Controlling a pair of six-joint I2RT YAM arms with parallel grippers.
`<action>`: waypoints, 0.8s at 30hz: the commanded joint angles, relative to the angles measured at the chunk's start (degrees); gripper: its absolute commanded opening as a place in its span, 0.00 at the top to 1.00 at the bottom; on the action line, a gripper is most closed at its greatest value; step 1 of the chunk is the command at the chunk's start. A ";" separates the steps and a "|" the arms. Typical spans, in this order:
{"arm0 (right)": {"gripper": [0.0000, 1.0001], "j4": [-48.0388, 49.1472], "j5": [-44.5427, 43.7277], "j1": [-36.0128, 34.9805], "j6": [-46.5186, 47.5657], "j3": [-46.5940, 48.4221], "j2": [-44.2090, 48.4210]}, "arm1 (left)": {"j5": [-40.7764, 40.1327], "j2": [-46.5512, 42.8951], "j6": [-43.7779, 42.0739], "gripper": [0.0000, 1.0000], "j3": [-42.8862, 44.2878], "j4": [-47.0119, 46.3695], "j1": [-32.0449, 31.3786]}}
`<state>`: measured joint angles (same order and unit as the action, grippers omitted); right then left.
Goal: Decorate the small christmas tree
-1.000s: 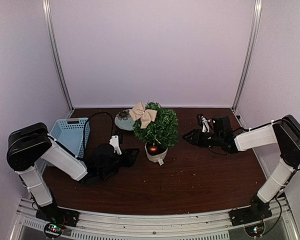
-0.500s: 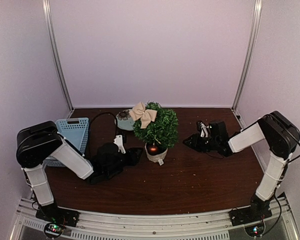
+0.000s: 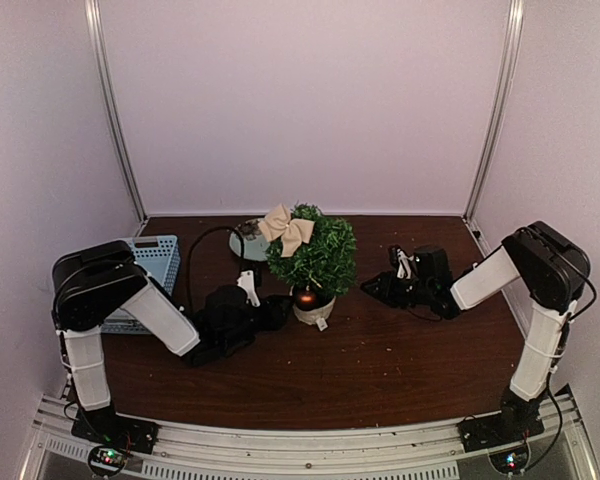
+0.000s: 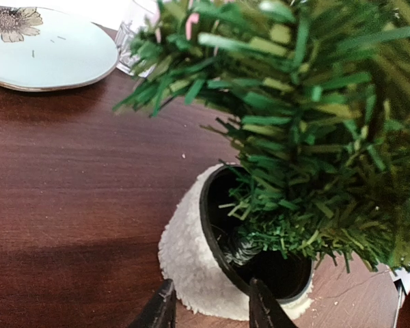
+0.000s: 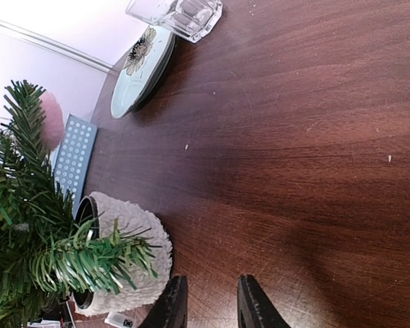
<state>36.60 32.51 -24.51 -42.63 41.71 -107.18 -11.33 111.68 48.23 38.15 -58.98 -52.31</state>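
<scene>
The small christmas tree (image 3: 315, 253) stands mid-table in its off-white fuzzy pot (image 3: 312, 310). A beige bow (image 3: 286, 228) sits on its upper left, and a red ball (image 3: 306, 297) hangs low at the front. My left gripper (image 3: 278, 311) hovers just above the table right beside the pot's left side. In the left wrist view it (image 4: 212, 311) is open, with the pot's wall (image 4: 191, 263) showing between the fingertips; I cannot tell if they touch it. My right gripper (image 3: 372, 289) is to the tree's right, apart from it, open (image 5: 210, 301) over bare wood.
A pale blue basket (image 3: 150, 258) stands at the left, partly behind the left arm. A pale flowered plate (image 3: 246, 242) and a clear glass cup (image 5: 178, 12) sit behind the tree. A small white tag (image 3: 322, 323) lies at the pot's foot.
My left arm has slid right, bringing its gripper up to the pot. The right gripper has edged left toward the tree and its jaws have narrowed a little.
</scene>
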 commanded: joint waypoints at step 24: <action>0.73 -9.03 0.16 7.02 8.31 4.50 5.64 | 7.27 6.81 2.59 0.73 4.68 -5.93 4.31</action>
<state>28.53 31.38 -18.15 -36.64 42.13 -100.53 -5.19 117.54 50.00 42.54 -60.53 -48.62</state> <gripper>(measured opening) 0.271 0.259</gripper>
